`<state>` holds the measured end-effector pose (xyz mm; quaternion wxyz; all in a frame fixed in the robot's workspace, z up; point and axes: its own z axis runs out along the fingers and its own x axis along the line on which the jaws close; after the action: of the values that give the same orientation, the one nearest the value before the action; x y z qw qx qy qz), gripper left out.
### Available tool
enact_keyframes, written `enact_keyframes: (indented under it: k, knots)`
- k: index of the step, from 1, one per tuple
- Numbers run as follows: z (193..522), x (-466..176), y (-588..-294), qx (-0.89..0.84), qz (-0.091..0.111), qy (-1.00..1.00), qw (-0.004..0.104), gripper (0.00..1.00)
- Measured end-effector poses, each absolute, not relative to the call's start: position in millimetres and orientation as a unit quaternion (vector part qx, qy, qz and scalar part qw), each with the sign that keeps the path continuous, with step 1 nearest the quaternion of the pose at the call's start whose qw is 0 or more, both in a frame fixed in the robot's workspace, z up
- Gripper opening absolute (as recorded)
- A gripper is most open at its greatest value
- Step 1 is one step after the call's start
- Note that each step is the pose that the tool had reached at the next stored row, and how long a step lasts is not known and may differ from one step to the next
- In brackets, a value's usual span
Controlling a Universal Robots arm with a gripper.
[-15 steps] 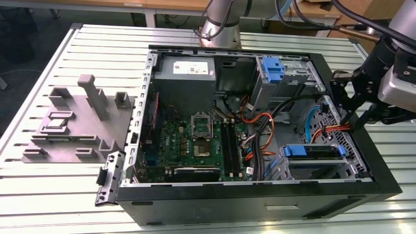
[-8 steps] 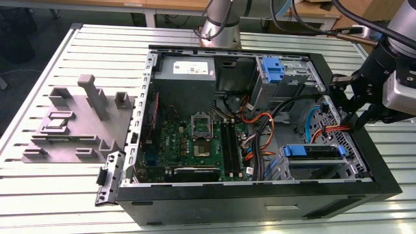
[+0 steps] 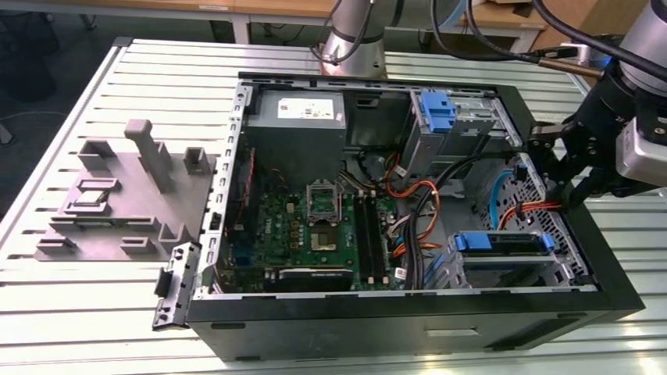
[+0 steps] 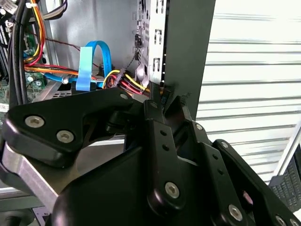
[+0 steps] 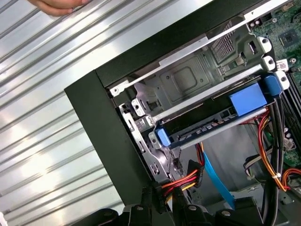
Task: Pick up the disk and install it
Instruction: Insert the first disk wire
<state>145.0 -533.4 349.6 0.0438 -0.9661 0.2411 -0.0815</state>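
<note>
The disk (image 5: 214,120) lies in the drive bay at the case's corner, its blue carrier bracket framing it, and it also shows in the exterior view as a blue-fronted unit (image 3: 501,244). My gripper (image 3: 565,183) hangs over the case's wall on the exterior view's right, apart from the disk. In both wrist views its black fingers (image 4: 154,110) are part open just above the wall's edge (image 5: 141,179), with nothing between them. Red, yellow and blue cables (image 5: 190,181) run below the bay.
The open black computer case (image 3: 417,308) lies on a slatted metal table (image 3: 94,312). A second blue caddy (image 3: 438,109) and a grey power supply box (image 3: 300,117) sit at the far end. A grey fixture (image 3: 120,195) stands beside the case. A hand (image 5: 59,5) rests on the table.
</note>
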Motion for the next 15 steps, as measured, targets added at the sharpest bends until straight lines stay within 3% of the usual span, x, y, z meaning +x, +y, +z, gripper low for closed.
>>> enact_keyframes:
  k: [6, 8, 15]
  knots:
    - [349.5, 145.1, -533.5, -0.966, -0.083, 0.241, 0.042, 0.30]
    - [352.9, 145.1, -533.4, -0.966, -0.083, 0.241, 0.042, 0.18]
    - [361.8, 145.1, -533.4, -0.966, -0.082, 0.241, 0.040, 0.18]
